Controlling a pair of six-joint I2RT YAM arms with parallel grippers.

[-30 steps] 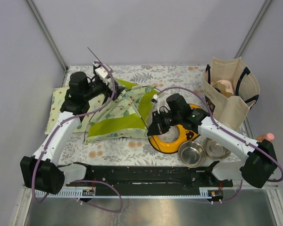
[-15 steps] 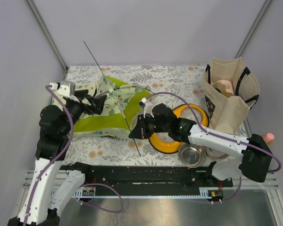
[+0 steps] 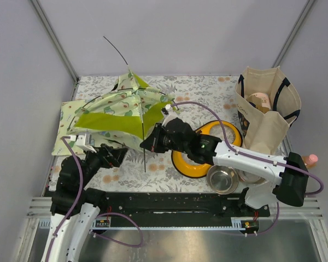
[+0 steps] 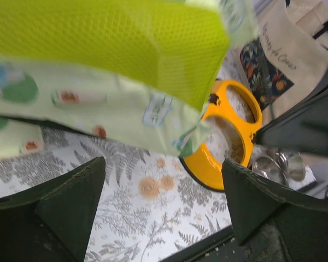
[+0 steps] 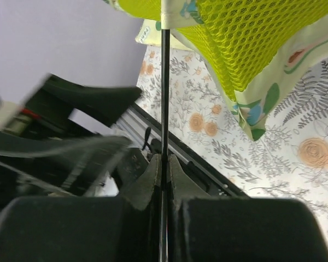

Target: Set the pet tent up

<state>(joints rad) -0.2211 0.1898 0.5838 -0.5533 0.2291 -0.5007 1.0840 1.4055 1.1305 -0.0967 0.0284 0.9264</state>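
Note:
The pet tent (image 3: 123,109), pale green avocado print with lime mesh panels, is lifted off the table at the centre left. A thin black pole (image 3: 144,147) hangs down from its front edge and another sticks up at the back. My right gripper (image 3: 147,143) is shut on the hanging pole (image 5: 164,82). The tent's mesh panel (image 5: 246,38) shows above it. My left gripper (image 3: 117,155) is open and empty, low at the near left below the tent. The tent's fabric (image 4: 98,60) hangs above its fingers (image 4: 71,202).
A flat avocado-print mat (image 3: 65,128) lies at the far left under the tent. An orange feeder (image 3: 199,155) sits right of centre, two steel bowls (image 3: 222,178) beside it. A canvas tote (image 3: 268,112) stands at the back right. A pink-capped bottle (image 3: 309,160) is at the right edge.
The tent has been raised higher and turned on the pole in my right gripper. My left arm has let go and pulled back toward the near left.

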